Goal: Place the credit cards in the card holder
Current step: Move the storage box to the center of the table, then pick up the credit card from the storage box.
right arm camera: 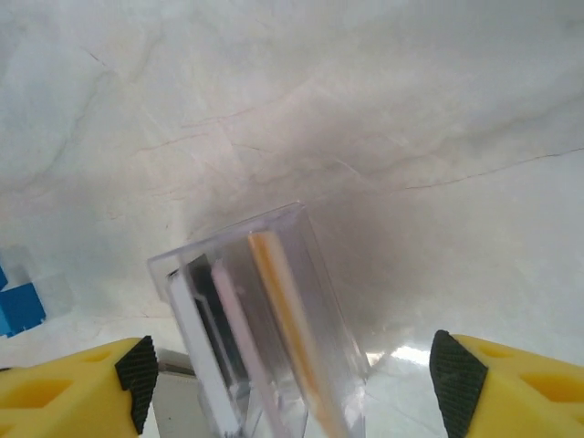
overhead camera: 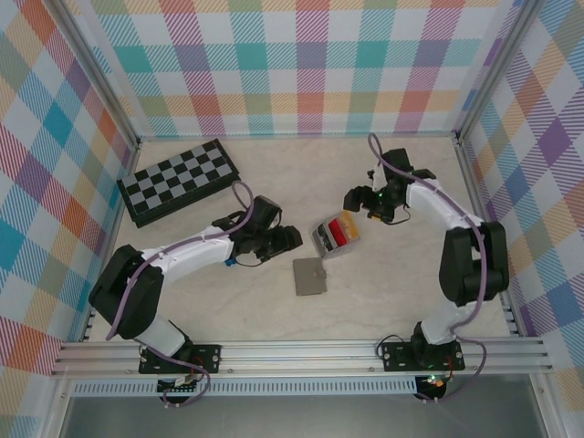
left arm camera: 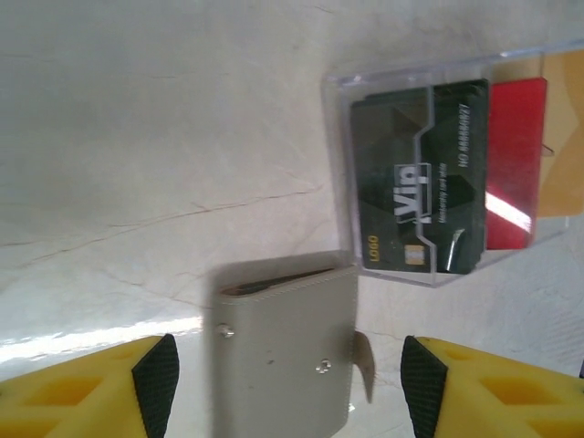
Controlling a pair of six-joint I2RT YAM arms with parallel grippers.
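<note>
The credit cards point(overhead camera: 337, 234) stand fanned in a clear plastic case at mid-table: black, red and yellow-orange. The black one point(left arm camera: 420, 178) reads "Vip". Just in front of them lies the card holder point(overhead camera: 308, 276), a flat grey wallet, folded shut. In the left wrist view the card holder point(left arm camera: 283, 351) lies below and between my left gripper's fingertips point(left arm camera: 155, 383), clear of both. My left gripper point(overhead camera: 288, 239) is open. My right gripper point(overhead camera: 352, 197) is open too, just behind the cards. The clear case point(right arm camera: 265, 328) sits below and in front of its pads, not yet between them.
A black-and-grey chequered board point(overhead camera: 181, 180) lies at the back left. Small blue blocks point(right arm camera: 18, 306) sit at the left edge of the right wrist view. Plaid walls close in the pale marbled table point(overhead camera: 274, 310) on three sides.
</note>
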